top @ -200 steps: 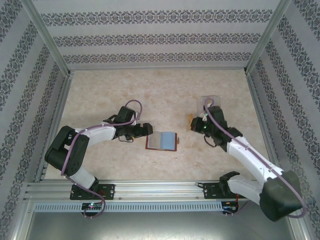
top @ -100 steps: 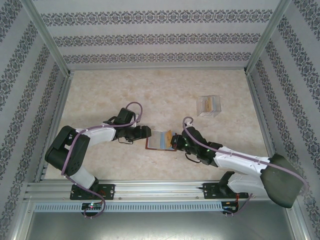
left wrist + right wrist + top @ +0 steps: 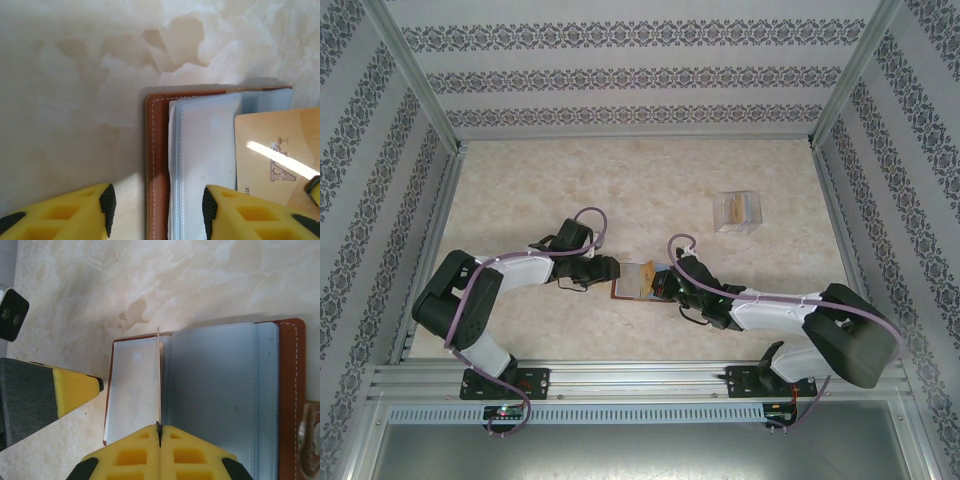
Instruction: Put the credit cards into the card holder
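Since a second back: left gripper (image 3: 157, 205) narrows, fingers still apart astride the open wallet's (image 3: 157, 150) left edge; right gripper (image 3: 159, 429), swung in from the clear box (image 3: 738, 212), pinches a gold card (image 3: 275, 155) edge-up over the pockets, long axis straight ahead.

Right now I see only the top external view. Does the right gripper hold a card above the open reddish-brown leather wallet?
Observer: Yes. The right wrist view shows the right gripper shut on a thin gold plastic card, edge-on over the reddish-brown leather wallet.
Operator: Is it inside a pocket?
Observer: I cannot tell; the left wrist view shows its printed face overlapping a pale blue inner pocket.
Operator: And the left gripper?
Observer: The left gripper is open, its yellow fingers straddling the wallet's stitched brown edge.
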### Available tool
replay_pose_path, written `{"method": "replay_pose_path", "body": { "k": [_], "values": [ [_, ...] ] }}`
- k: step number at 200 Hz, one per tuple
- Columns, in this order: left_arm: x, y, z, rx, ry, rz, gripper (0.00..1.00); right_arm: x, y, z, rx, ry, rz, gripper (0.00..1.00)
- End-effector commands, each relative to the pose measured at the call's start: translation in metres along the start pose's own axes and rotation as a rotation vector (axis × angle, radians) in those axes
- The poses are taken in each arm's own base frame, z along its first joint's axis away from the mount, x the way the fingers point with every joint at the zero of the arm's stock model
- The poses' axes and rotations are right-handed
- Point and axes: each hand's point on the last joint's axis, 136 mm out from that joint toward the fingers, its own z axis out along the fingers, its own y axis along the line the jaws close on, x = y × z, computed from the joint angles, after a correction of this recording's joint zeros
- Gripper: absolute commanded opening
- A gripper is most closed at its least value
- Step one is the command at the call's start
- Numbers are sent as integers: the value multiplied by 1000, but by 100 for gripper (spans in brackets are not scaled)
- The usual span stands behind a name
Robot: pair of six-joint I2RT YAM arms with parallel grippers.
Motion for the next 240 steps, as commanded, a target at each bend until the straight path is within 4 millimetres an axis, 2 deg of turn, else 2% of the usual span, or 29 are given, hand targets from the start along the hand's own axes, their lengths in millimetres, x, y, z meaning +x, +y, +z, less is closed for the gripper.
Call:
{"method": "replay_pose_path", "body": {
  "k": [1,38,84,111,150,197,240],
  "values": [
    [11,-1,8,13,47,-4,47,3,2,3,-25,-5,38,0],
    [13,2,11,0,54,-8,39,4,-11,2,17,-11,68,0],
    [13,6,12,-18,55,-17,39,-1,-23,-9,45,-66,83,0],
    [13,5,12,-15,58,-13,38,-1,-20,-10,28,-63,81,0],
    [13,3,14,-10,65,-14,37,6,-3,3,-45,-16,92,0],
    [17,5,15,-16,69,-17,36,4,2,0,-64,-27,80,0],
    [16,6,18,-16,71,-23,25,1,3,0,-82,-31,89,0]
  ]
}}
